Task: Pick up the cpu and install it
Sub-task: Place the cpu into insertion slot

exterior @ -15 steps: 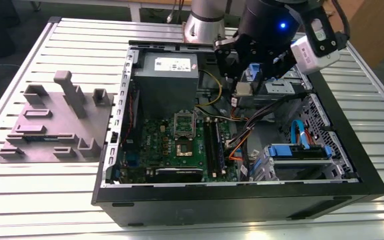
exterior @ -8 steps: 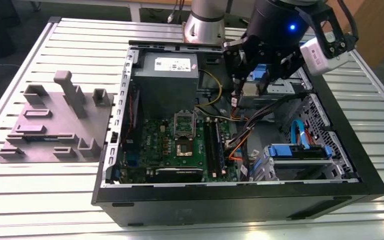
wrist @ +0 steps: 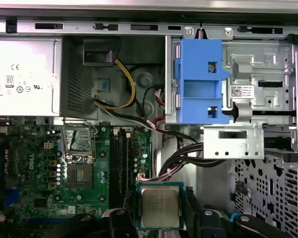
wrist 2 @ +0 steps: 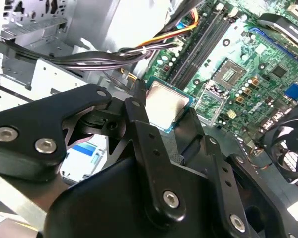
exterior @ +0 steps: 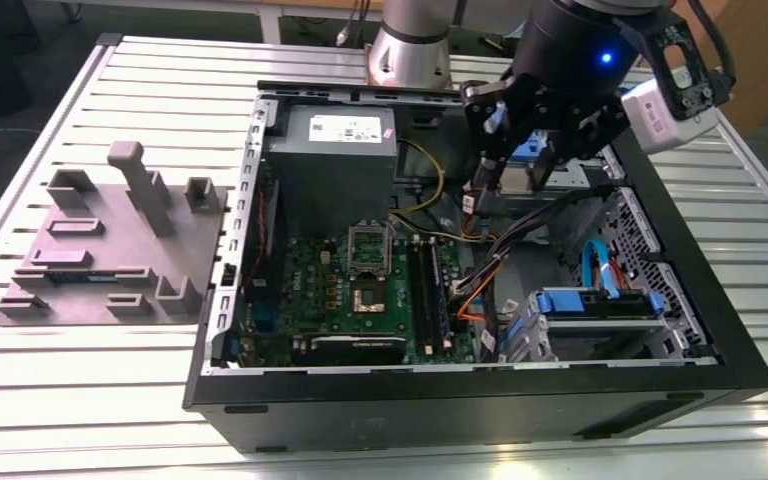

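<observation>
The cpu (wrist: 160, 206) is a small square chip with a silver-grey metal top and a green rim. My gripper (wrist: 160, 220) is shut on it, one black finger against each side. In the second wrist view the cpu (wrist 2: 166, 105) stands tilted between the fingers (wrist 2: 139, 116), above the motherboard (wrist 2: 248, 54). In the exterior view my gripper (exterior: 510, 182) hangs over the open computer case, to the exterior view's right of the motherboard (exterior: 344, 300) and above the cables. The open socket (exterior: 367, 280) (wrist: 79, 174) (wrist 2: 230, 74) lies apart from the chip, with its metal frame flipped up.
A grey power-supply box (exterior: 332, 150) sits at the case's far end. Black memory sticks (exterior: 427, 275) run beside the socket. Cable bundles (wrist: 184, 153), a blue drive bracket (wrist: 198, 82) and a drive cage (exterior: 598, 320) are near the gripper. A grey fixture (exterior: 111, 250) lies on the slatted table.
</observation>
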`<state>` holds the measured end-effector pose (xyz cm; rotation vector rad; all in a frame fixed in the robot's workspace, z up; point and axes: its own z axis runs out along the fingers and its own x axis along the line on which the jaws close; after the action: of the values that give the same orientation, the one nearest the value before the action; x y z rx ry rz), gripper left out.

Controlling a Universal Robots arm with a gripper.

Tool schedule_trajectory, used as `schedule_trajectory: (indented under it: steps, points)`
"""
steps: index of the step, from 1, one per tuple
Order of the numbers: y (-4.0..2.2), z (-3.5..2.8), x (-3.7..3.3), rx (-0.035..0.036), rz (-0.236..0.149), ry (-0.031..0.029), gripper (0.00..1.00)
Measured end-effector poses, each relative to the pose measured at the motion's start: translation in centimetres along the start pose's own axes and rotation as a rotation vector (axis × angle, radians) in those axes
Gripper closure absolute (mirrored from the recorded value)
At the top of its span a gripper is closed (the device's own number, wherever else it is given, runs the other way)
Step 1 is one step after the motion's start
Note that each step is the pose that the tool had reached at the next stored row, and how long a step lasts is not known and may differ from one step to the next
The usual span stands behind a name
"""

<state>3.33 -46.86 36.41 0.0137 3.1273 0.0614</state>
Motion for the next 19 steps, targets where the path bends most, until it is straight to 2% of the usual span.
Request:
schedule_trajectory:
  steps: [19]
  points:
    - [0.01,0.41,-3.38,-0.0001,0.0,0.0,0.53]
